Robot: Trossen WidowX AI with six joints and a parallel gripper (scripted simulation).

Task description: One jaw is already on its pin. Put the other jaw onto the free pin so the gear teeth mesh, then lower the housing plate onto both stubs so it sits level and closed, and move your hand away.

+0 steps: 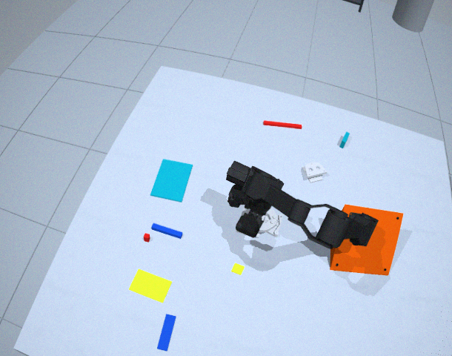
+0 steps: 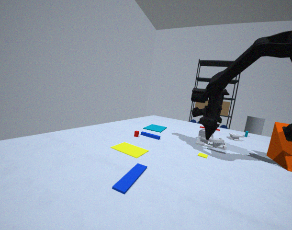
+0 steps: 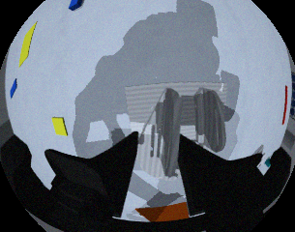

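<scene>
My gripper (image 2: 207,138) (image 3: 157,136) points down over the white base (image 1: 273,228) (image 3: 137,103), shut on a grey-white jaw (image 3: 169,132). The jaw is long and upright between the two black fingers, low over the ribbed base. A second jaw (image 3: 212,123) stands beside it on the right in the wrist view, with a narrow gap between them. The fingers and arm hide the pins and gear teeth; I cannot tell whether the held jaw touches its pin. The white housing plate (image 1: 314,169) (image 2: 236,135), with two holes, lies apart, toward the teal block.
The orange arm mount (image 1: 394,245) is at the right. A small yellow tile (image 1: 238,268) (image 2: 202,155) (image 3: 60,126) lies near the base. A red bar (image 1: 281,124), teal block (image 1: 344,139), teal sheet (image 1: 172,179), blue bar (image 1: 166,231) and larger yellow sheet (image 1: 150,285) lie farther out.
</scene>
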